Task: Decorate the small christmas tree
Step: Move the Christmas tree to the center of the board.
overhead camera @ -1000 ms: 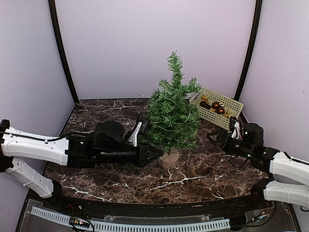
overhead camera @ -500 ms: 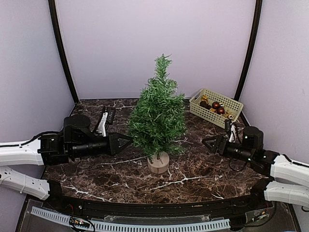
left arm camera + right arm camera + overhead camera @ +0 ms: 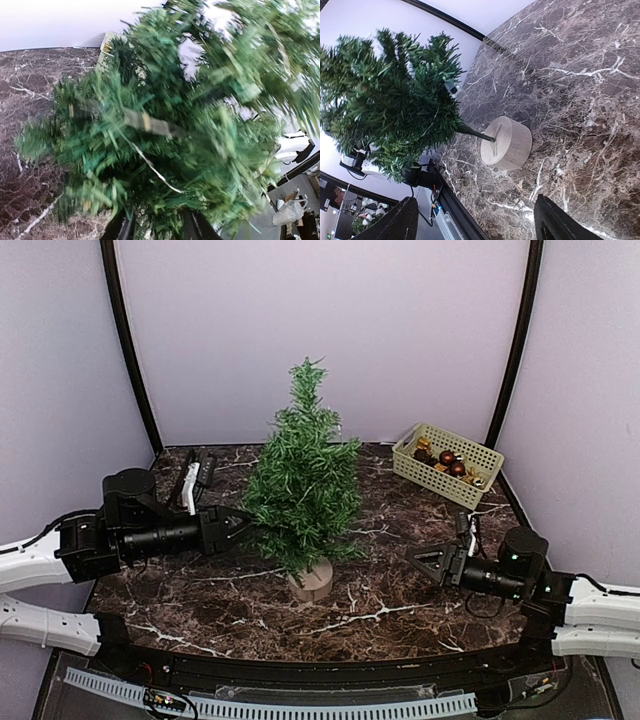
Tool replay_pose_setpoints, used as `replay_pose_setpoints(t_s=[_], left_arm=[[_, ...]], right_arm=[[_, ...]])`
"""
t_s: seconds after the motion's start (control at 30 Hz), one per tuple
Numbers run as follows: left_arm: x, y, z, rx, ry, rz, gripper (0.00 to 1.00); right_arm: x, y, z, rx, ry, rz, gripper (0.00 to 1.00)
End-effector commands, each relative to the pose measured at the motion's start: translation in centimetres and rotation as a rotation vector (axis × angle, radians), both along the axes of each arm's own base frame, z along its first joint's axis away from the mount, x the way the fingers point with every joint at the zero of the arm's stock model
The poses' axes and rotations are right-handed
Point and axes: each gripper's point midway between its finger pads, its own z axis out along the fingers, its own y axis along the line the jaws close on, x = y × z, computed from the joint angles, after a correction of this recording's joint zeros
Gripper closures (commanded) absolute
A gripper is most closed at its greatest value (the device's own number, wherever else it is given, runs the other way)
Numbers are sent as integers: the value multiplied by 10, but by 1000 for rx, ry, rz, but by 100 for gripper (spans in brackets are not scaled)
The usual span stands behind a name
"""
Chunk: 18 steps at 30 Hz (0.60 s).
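While the small christmas tree (image 3: 300, 480) stands upright near the middle of the desk (image 3: 400, 612), the left pincer (image 3: 238, 522) pokes into its left branches, fingers (image 3: 122, 227) slightly apart; whether it grips needles is unclear. The right pincer (image 3: 418, 558) gapes, released, apart from the tree.

The small christmas tree (image 3: 300, 475) blocks the middle of the marble table (image 3: 400, 615), the left gripper (image 3: 243, 523) has its tips among the left branches, and to the tree's right the tabletop lies free up to the right gripper (image 3: 420, 562) and the basket of ornaments (image 3: 450, 462) in the back corner.
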Motion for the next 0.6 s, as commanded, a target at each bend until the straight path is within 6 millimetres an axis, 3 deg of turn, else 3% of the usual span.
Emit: replay_pose_setpoints(t_s=[0.0,0.2,0.57], left_arm=[[-5,9,3,3,-1,2,62],[-1,29,-3,43,38,90,48],[-7,33,-3,5,51,84,42]], right_arm=[[-4,12,9,47,-31,-11,21],[3,35,7,-8,-56,-10,31],[20,64,20,9,-124,4,45]])
